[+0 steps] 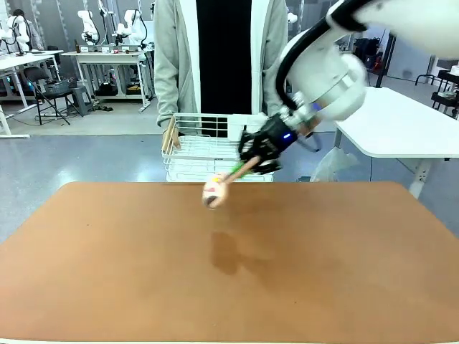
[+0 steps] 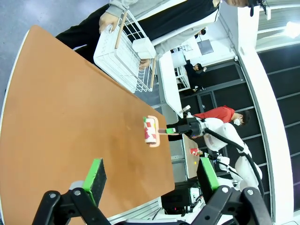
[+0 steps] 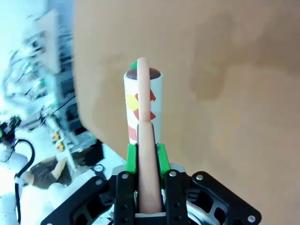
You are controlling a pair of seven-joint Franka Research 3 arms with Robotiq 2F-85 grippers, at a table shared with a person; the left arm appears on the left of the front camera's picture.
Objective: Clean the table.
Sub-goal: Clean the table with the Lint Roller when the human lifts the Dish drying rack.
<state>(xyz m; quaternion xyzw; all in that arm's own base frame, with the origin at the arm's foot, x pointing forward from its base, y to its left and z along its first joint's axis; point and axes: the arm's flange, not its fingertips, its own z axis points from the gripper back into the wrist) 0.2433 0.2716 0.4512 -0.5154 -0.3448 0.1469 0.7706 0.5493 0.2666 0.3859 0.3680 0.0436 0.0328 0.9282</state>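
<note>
My right gripper (image 1: 252, 163) is shut on the peach handle of a lint roller (image 1: 214, 191). The roller's white head with red and yellow patches hangs just above the far middle of the reddish-brown table (image 1: 143, 272), casting a shadow below. The right wrist view shows the handle clamped between the green pads (image 3: 132, 157), with the roller head (image 3: 143, 105) pointing away over the table top (image 3: 225, 70). My left gripper (image 2: 151, 180) is open and holds nothing, high over the table's near side (image 2: 61, 117). From there I see the roller (image 2: 151, 131) and the right gripper (image 2: 180, 130).
A person stands at the far edge holding a white wire basket (image 1: 201, 147) with a hand (image 1: 171, 136) on its rim; the basket (image 2: 119, 61) sits just beyond the table. A smaller white table (image 1: 394, 125) stands at the back right.
</note>
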